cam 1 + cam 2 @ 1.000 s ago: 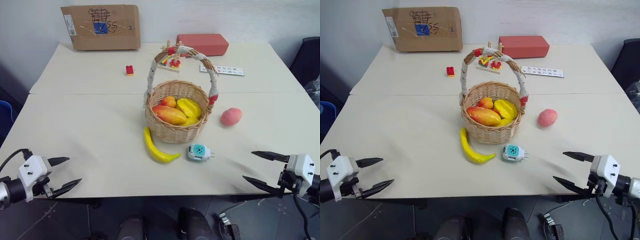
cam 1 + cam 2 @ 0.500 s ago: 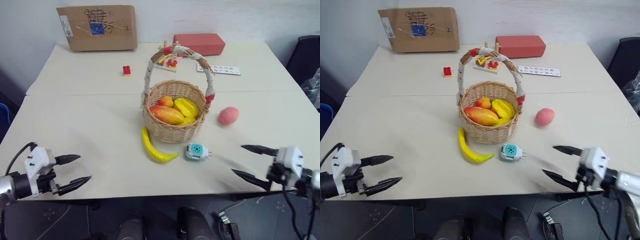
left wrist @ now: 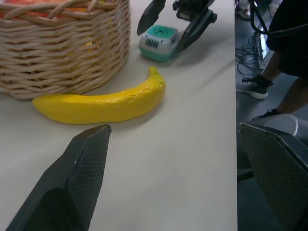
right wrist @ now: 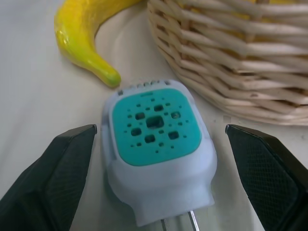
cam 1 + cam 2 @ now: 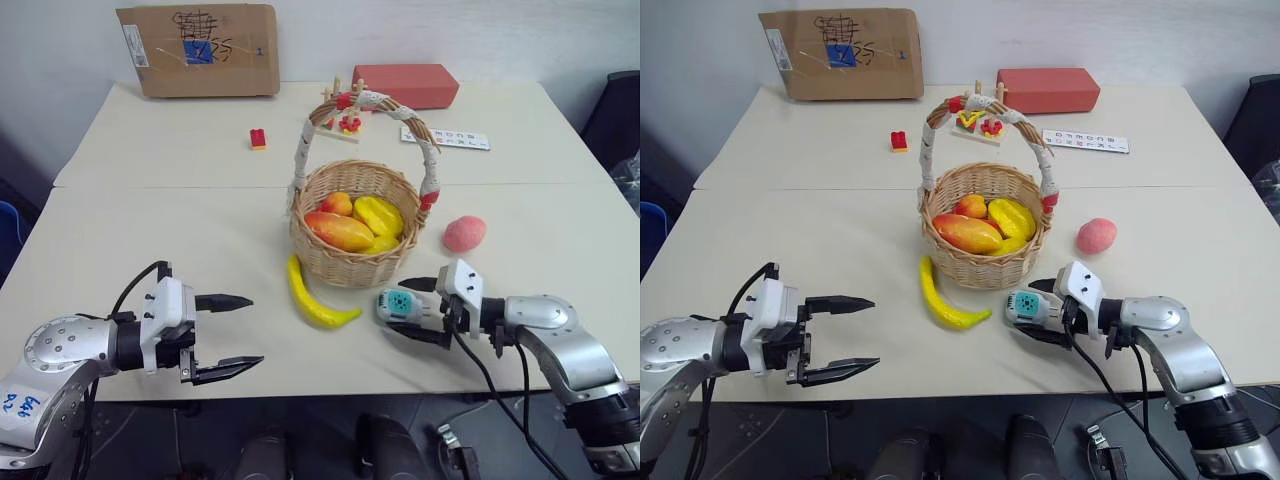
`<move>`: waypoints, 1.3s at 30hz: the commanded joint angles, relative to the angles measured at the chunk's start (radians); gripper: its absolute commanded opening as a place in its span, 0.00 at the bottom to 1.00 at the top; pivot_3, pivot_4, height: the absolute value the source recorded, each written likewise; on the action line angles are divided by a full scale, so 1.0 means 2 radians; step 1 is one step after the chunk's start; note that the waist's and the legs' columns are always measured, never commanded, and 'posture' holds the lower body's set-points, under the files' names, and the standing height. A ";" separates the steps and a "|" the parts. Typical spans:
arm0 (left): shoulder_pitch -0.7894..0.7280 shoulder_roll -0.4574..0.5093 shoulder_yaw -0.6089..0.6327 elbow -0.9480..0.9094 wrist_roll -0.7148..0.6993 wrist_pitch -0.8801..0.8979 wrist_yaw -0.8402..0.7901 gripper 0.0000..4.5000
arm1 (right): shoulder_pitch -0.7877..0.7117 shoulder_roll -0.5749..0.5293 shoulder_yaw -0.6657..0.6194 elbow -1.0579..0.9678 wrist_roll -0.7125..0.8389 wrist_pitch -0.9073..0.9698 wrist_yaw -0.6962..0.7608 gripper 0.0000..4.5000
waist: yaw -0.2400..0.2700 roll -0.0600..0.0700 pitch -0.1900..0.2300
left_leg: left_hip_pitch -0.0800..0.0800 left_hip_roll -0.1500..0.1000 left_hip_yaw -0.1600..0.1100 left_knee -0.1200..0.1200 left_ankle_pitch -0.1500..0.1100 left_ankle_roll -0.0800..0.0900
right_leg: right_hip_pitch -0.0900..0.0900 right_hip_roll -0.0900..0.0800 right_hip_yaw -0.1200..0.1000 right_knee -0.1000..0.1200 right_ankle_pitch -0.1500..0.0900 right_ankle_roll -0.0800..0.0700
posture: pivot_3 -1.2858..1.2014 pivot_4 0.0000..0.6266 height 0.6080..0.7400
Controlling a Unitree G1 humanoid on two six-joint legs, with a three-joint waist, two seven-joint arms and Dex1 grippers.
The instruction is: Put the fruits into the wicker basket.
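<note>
On the table before you, your right gripper stands wide open around the teal-and-white gadget, your left gripper gapes empty, while the banana lies beside the wicker basket and the peach sits apart.

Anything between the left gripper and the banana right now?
No. In the left wrist view, bare table runs from the open left gripper to the banana.
</note>
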 commanded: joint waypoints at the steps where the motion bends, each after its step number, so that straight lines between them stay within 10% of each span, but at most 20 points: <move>1: -0.012 -0.005 -0.017 -0.014 -0.004 -0.011 -0.002 1.00 | -0.008 0.015 0.002 0.031 0.005 -0.036 0.034 0.91 | 0.001 0.000 0.000 | 0.000 0.000 0.000 0.000 0.000 0.000 | 0.000 0.000 0.000 0.000 0.000 0.000 | 0.52 0.24 1.00; 5: -0.019 -0.011 -0.034 -0.011 -0.003 -0.016 -0.006 1.00 | 0.006 0.024 -0.040 0.039 0.030 -0.056 0.042 0.65 | 0.000 0.000 0.000 | 0.000 0.000 0.000 0.001 0.000 0.000 | 0.001 0.000 0.000 0.000 0.000 0.001 | 0.52 0.24 1.00; 13: -0.014 -0.021 -0.044 0.008 0.005 -0.035 -0.008 1.00 | 0.144 -0.039 -0.253 -0.010 0.130 -0.002 0.036 0.65 | 0.005 0.000 0.000 | 0.000 0.000 -0.001 0.000 0.000 0.000 | 0.001 0.000 0.000 -0.001 0.000 0.001 | 0.52 0.24 1.00; 23: -0.039 -0.034 -0.042 0.034 -0.003 -0.032 0.002 1.00 | 0.016 -0.095 -0.309 0.403 0.003 -0.202 -0.057 0.65 | -0.013 0.001 0.000 | 0.003 0.000 0.001 0.000 0.002 0.000 | 0.002 0.000 0.003 -0.002 0.001 0.002 | 0.52 0.24 1.00; 28: -0.036 -0.039 -0.013 0.049 -0.020 -0.018 0.020 1.00 | -0.051 -0.106 -0.283 0.504 -0.030 -0.241 -0.072 0.99 | -0.017 0.002 0.000 | 0.002 0.001 0.002 0.000 0.003 -0.001 | 0.001 0.001 0.004 0.000 0.001 0.001 | 0.52 0.24 1.00; 33: -0.012 -0.029 0.044 0.110 -0.010 -0.033 0.012 1.00 | -0.061 -0.107 -0.291 0.462 -0.008 -0.301 -0.023 0.99 | -0.014 0.003 0.001 | 0.002 0.002 0.002 0.000 0.003 -0.001 | 0.001 0.001 0.004 -0.001 0.001 0.001 | 0.52 0.24 1.00; 39: 0.025 0.032 0.117 0.263 0.049 -0.095 -0.021 1.00 | 0.066 -0.079 -0.274 0.169 0.080 -0.226 0.064 0.99 | -0.012 0.003 0.001 | 0.002 0.004 0.001 0.000 0.002 -0.002 | 0.000 0.003 0.003 -0.001 0.000 0.000 | 0.52 0.24 1.00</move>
